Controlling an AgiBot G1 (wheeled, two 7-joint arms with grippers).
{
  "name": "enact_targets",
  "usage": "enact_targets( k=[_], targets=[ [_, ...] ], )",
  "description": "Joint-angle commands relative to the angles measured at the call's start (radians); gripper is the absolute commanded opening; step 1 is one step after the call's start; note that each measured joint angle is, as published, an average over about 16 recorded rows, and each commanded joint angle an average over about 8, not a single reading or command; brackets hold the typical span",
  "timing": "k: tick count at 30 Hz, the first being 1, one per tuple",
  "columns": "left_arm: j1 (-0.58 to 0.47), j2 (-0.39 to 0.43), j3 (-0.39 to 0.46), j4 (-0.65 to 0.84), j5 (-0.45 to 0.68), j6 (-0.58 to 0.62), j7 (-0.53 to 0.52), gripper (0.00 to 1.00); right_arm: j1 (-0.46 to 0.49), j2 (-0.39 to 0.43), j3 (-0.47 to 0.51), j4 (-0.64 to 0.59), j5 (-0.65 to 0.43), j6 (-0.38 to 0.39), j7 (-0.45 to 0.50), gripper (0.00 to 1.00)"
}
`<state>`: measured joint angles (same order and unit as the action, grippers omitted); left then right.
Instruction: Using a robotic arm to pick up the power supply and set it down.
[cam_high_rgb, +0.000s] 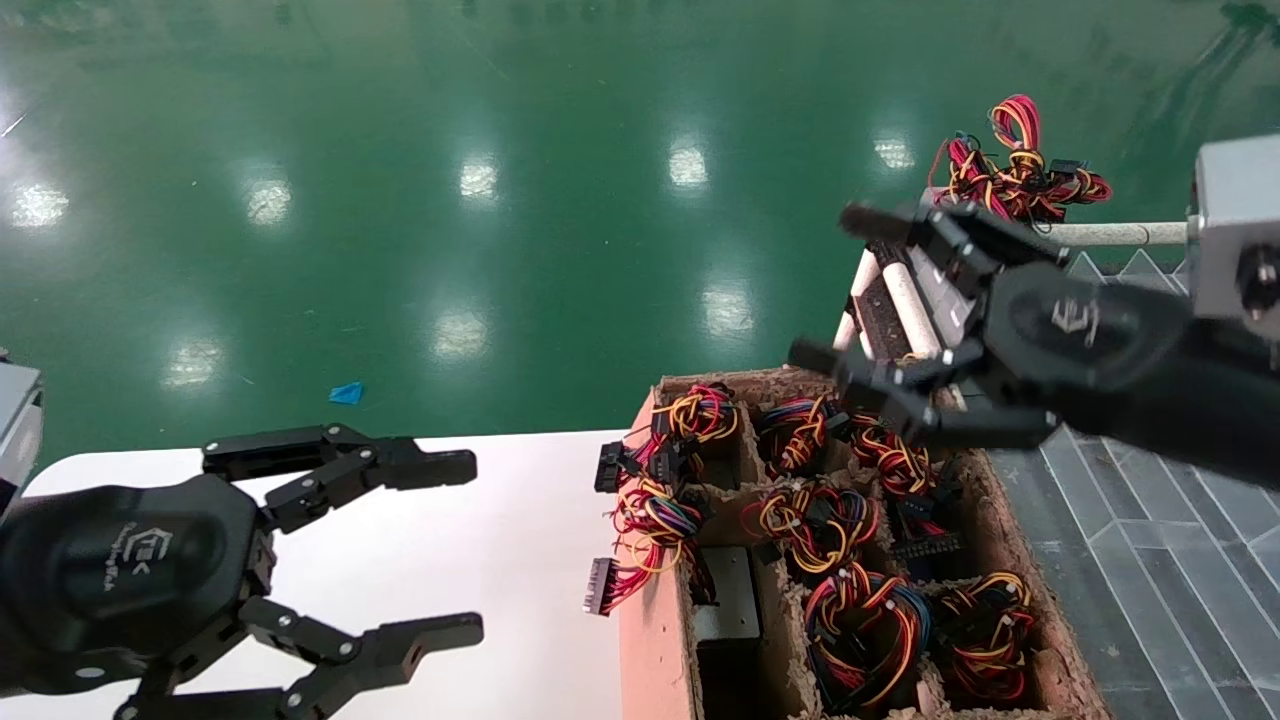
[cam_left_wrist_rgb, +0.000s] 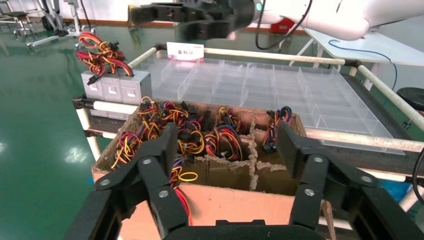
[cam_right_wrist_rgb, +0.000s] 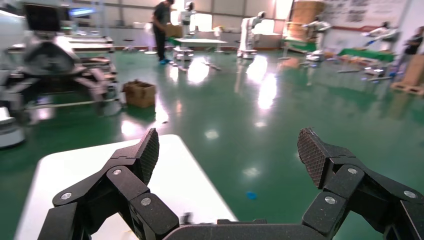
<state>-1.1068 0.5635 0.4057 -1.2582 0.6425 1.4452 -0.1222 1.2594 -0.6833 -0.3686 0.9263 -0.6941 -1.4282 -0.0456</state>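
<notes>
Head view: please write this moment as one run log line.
right gripper: open, empty, above box | left gripper: open, over white table | power supplies: in box

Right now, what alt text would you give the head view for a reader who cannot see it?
The right gripper hangs open above a cardboard box whose compartments hold power supplies with coloured wire bundles. The left gripper is open over a white table, with green floor beyond.

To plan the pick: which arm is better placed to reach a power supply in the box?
Probably the right: its open gripper hovers over the cardboard box, while the left gripper sits open above the white table.
</notes>
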Motion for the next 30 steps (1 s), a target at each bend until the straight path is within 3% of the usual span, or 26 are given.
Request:
enact_targets(
  k=[1,18,30],
  targets=[
    [0.0,0.0,0.0,0.0,0.0,0.0,0.0,1.0,-0.021,0.008,0.01,0.04,-0.004,-0.007,0.026,1.0],
    [0.0,0.0,0.0,0.0,0.0,0.0,0.0,1.0,-0.184,0.072,0.088,0.356,-0.036,-0.067,0.23,1.0],
    [0.0,0.0,0.0,0.0,0.0,0.0,0.0,1.0,-0.196,0.077,0.096,0.377,-0.04,-0.072,0.24,1.0]
  ],
)
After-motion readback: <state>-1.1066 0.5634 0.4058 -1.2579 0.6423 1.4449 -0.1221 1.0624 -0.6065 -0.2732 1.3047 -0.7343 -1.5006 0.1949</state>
